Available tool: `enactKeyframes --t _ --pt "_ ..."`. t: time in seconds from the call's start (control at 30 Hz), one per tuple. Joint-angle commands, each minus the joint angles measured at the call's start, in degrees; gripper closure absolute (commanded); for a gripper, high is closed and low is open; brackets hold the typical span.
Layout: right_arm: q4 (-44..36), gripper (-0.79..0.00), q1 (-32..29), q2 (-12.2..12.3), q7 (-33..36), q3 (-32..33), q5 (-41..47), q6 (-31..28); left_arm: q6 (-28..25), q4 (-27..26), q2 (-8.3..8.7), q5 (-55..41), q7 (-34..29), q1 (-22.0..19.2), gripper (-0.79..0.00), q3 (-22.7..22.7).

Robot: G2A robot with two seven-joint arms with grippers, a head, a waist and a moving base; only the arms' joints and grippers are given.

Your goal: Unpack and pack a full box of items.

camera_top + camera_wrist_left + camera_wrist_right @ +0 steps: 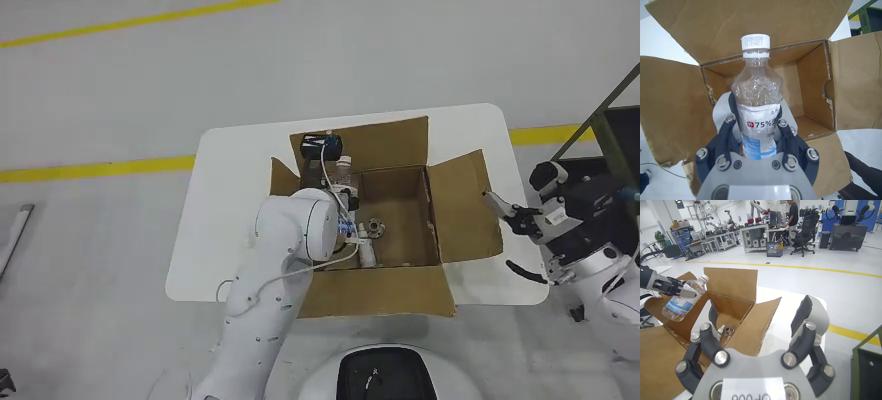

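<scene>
Clamped on a clear plastic bottle (pixel 757 89), my left claw (pixel 757 106) gripped it around the blue-and-white label, with the fingers (pixel 730 132) pressed against either side. The bottle's white cap (pixel 755 42) pointed away from my wrist, and the bare plastic above the label looked dented. Seen from my right wrist, the bottle hung tilted in the air, cap uppermost, above the left side of the open cardboard box (pixel 734 281) and touching none of its walls. The box sat on the white tabletop (pixel 230 200) with all four flaps (pixel 470 205) folded outward. On its floor lay a small round metal fitting (pixel 728 330) and, just beside it, a white plastic piece (pixel 721 329); the two were close enough that I could not tell whether they touched. My right claw (pixel 759 311) was spread wide and held nothing. It hung off the right side of the box, just beyond the right-hand flap and near the edge of the tabletop, well apart from the bottle.
</scene>
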Motion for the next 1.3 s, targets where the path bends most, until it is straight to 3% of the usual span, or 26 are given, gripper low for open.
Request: enactKeyframes --t 0.0,0.1,0.27,0.4,0.63,1.0,1.1,1.27 --pt "-0.13 -0.785 -0.07 -0.02 0.11 -0.18 -0.43 -0.09 0.0 0.0 0.0 0.0 0.0 0.0 0.0 0.0" --pt "-0.24 -0.785 -0.18 -0.06 0.08 -0.29 -0.7 -0.12 -2.89 -1.51 0.2 0.99 2.69 0.73 0.0 -0.08" --pt "-0.42 -0.785 -0.2 -0.13 0.2 -0.51 -1.06 -0.01 -5.64 -6.83 0.56 3.34 -0.31 -0.3 0.0 -2.35" --pt "-0.39 -0.785 -0.1 -0.19 0.17 -0.73 -1.42 -0.02 -8.02 -11.98 0.98 5.38 -3.14 -1.38 0.0 -5.5" --pt "-0.29 -0.785 0.2 -0.31 0.13 -1.35 -1.81 0.02 -16.37 -16.92 2.35 13.68 -3.14 0.4 0.0 -11.09" --pt "0.12 -0.785 0.6 -0.42 0.32 -1.53 -2.23 -0.25 -30.98 -15.86 3.28 28.15 -3.14 10.58 0.0 -20.93" --pt "0.25 -0.785 0.73 -0.44 0.44 -1.5 -2.32 -0.33 -31.26 -14.71 2.78 28.29 -3.14 12.61 0.0 -21.94" --pt "0.37 -0.785 1.07 -0.47 0.69 -1.67 -2.64 -0.37 -31.26 -14.71 2.78 28.29 -3.14 12.61 0.0 -21.94"
